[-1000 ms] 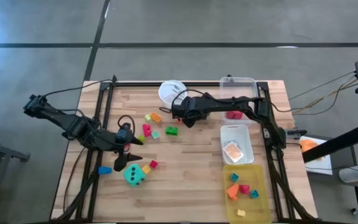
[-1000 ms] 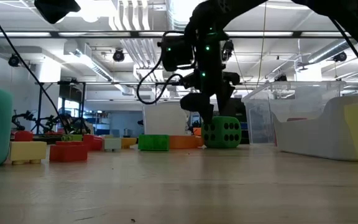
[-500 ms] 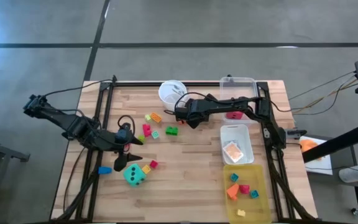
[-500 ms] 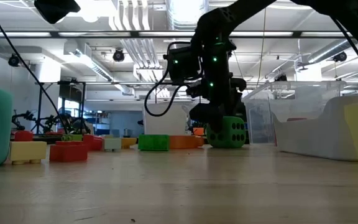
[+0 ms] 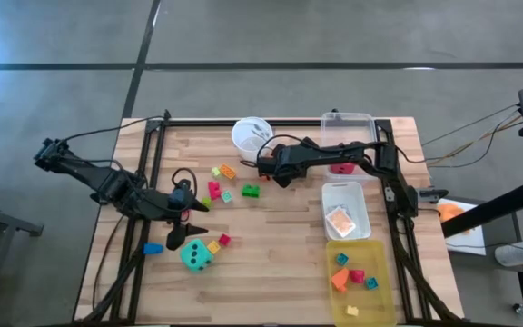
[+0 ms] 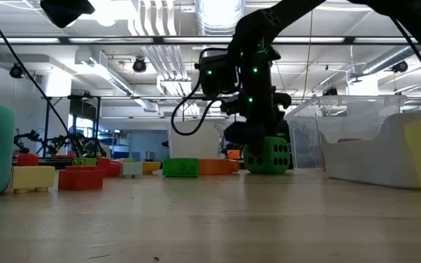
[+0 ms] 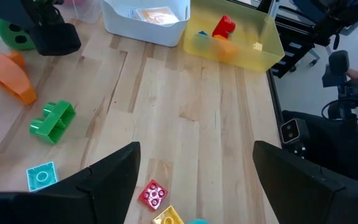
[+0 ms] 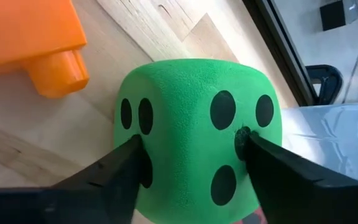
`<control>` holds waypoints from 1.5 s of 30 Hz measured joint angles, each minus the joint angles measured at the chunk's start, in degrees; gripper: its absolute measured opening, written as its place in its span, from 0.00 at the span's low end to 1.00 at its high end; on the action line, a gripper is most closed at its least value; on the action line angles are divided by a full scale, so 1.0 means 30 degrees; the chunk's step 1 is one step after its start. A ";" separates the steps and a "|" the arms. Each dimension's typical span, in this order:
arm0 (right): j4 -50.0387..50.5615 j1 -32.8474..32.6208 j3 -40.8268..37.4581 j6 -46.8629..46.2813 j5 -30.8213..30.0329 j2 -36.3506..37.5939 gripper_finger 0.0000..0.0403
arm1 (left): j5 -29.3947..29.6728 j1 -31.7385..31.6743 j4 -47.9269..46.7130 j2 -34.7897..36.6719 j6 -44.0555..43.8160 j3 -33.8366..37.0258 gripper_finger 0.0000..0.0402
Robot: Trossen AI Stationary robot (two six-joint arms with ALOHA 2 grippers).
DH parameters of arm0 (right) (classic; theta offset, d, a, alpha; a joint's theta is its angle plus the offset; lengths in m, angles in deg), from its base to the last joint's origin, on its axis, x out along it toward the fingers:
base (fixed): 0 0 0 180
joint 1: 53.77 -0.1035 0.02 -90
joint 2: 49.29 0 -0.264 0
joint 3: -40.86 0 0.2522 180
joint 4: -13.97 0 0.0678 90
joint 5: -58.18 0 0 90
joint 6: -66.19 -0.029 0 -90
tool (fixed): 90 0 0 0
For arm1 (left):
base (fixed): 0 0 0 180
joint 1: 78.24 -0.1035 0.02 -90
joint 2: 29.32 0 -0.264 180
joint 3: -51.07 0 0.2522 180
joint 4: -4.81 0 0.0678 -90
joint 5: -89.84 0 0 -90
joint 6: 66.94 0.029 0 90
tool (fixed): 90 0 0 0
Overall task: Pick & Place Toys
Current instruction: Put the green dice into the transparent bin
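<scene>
At the 12 o'clock end of the tabletop [image 5: 280,227]: the right gripper [image 5: 268,169] sits low over the green die [image 8: 197,134], just beside the white cup [image 5: 251,133] at the cup's 5 o'clock.
Die against jaws: in the right wrist view the die fills the gap, one finger pressing each of two adjacent faces; the foam dents a little at the contact.
Die's axis: a cube, so no long axis; the jaws bracket it cornerwise, pip faces outward.
Die's seat: in the low view it looks to rest on the tabletop, not yet lifted.
Right jaws: part-closed, gripping the green die.
Nearer arm: the right, by far; the left gripper [image 5: 192,221] is well apart at 8 o'clock.
Left jaws: wide open, holding nothing, hovering well above the teal die [image 5: 197,255], which lies at their 5 o'clock.
Likely drop: the clear bin [image 5: 350,121] is near, at 3 o'clock from the green die.
Judgement: grip seems seated; lift straight up first.
</scene>
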 joint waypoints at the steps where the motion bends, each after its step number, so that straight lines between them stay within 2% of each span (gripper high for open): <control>1: -0.0013 0.0007 0.0000 -0.0007 0.0087 0.0000 0.56 | 0.0000 0.0000 0.0000 0.0000 0.0000 0.0000 0.78; 3: -0.0029 0.0007 -0.0005 -0.0009 0.0139 -0.0015 0.49 | 0.0000 0.0000 0.0000 0.0000 0.0000 0.0000 0.78; 5: -0.0047 0.0007 -0.0007 -0.0007 0.0269 -0.0029 0.46 | 0.0003 0.0000 0.0000 0.0000 0.0000 0.0000 0.78; 21: 0.0074 -0.0112 0.0126 -0.0012 0.0575 -0.0012 0.45 | 0.0000 0.0000 0.0000 0.0000 0.0015 0.0000 0.78; 32: 0.2872 -0.0914 0.2377 0.0163 0.1504 0.0117 0.39 | 0.0000 0.0000 -0.0007 0.0000 0.0030 0.0000 0.78; 39: 0.3476 -0.1395 0.3183 0.1063 0.0790 0.0864 0.38 | -0.0058 0.0000 -0.0046 0.0000 0.0055 0.0000 0.78; 45: 0.3541 -0.2091 0.3191 0.2198 -0.1132 0.2259 0.38 | -0.0066 0.0000 -0.0066 0.0000 -0.0182 0.0000 0.78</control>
